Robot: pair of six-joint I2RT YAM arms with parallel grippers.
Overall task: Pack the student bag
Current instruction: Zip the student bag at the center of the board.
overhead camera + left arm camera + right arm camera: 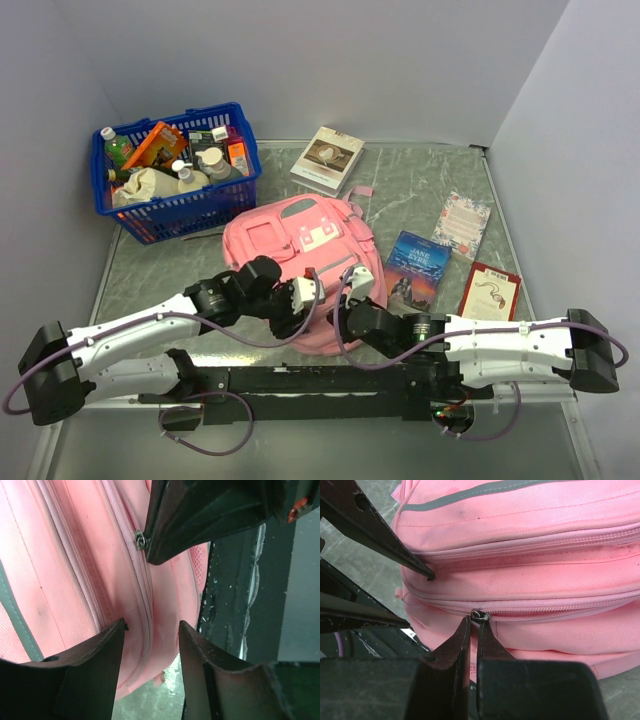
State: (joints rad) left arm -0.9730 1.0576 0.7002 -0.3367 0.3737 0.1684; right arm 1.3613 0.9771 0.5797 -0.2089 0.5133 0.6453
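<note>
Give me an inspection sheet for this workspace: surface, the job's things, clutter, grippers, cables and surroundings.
Surface: grey marbled table, no spills seen.
Job's things: pink backpack lying mid-table, visible zippers closed.
Clutter: blue basket packed full at far left; white book, floral notebook, blue book and red book beyond and right of the backpack.
Grippers: left gripper open, straddling a zipper seam, holding nothing; right gripper shut on the zipper pull.
Cables: purple cables loop along both arms.
Surroundings: plain walls on three sides.
</note>
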